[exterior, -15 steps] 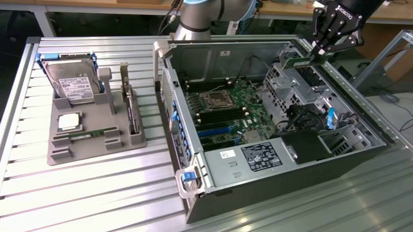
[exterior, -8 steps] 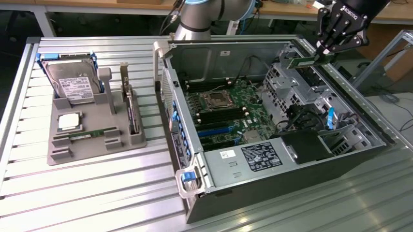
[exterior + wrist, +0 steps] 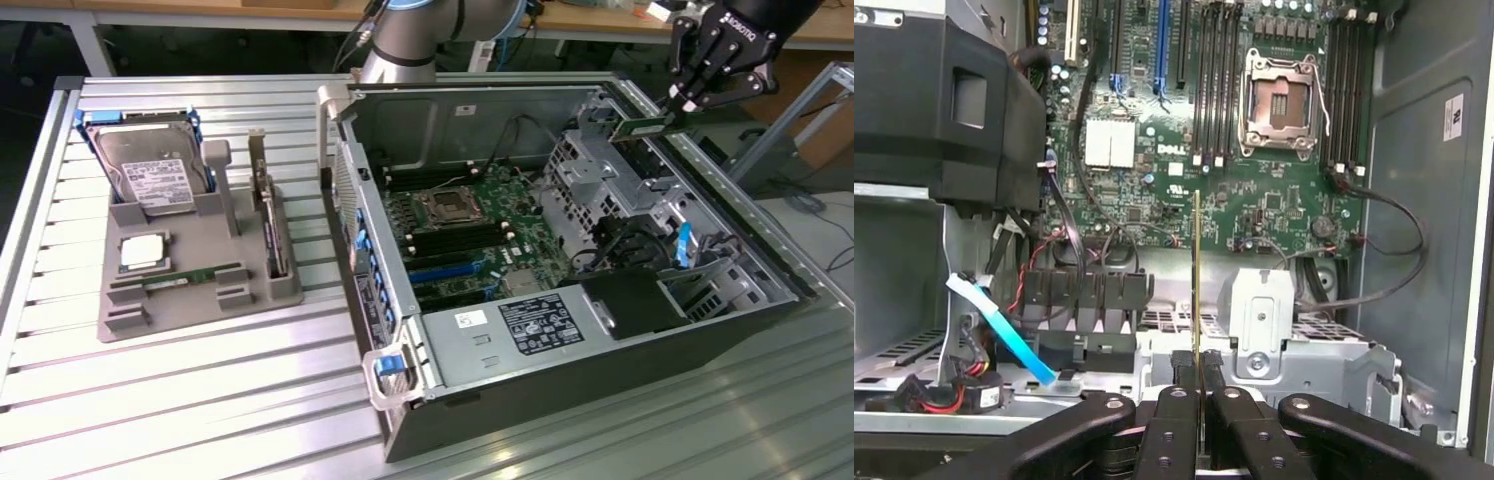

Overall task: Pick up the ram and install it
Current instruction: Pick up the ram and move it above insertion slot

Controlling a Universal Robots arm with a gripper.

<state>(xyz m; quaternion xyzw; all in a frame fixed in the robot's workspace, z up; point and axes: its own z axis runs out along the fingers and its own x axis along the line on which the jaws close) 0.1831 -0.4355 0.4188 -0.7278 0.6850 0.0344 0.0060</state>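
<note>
The gripper (image 3: 678, 108) is clamped on the ram (image 3: 638, 127), a thin, narrow green stick held above the open computer case (image 3: 441, 120). Seen edge-on from the wrist, it is 1 slim gold-green line over the motherboard (image 3: 1274, 200).

Ram (image 3: 1197, 290) gripped end hidden between fingers (image 3: 1172, 430); faces unseen edge-on.

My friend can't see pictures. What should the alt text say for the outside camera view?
A black robot gripper holds a thin green memory stick over an open computer case lying on a metal table. On the exterior view's left, a grey tray carries a hard drive and a square silver chip.
</note>
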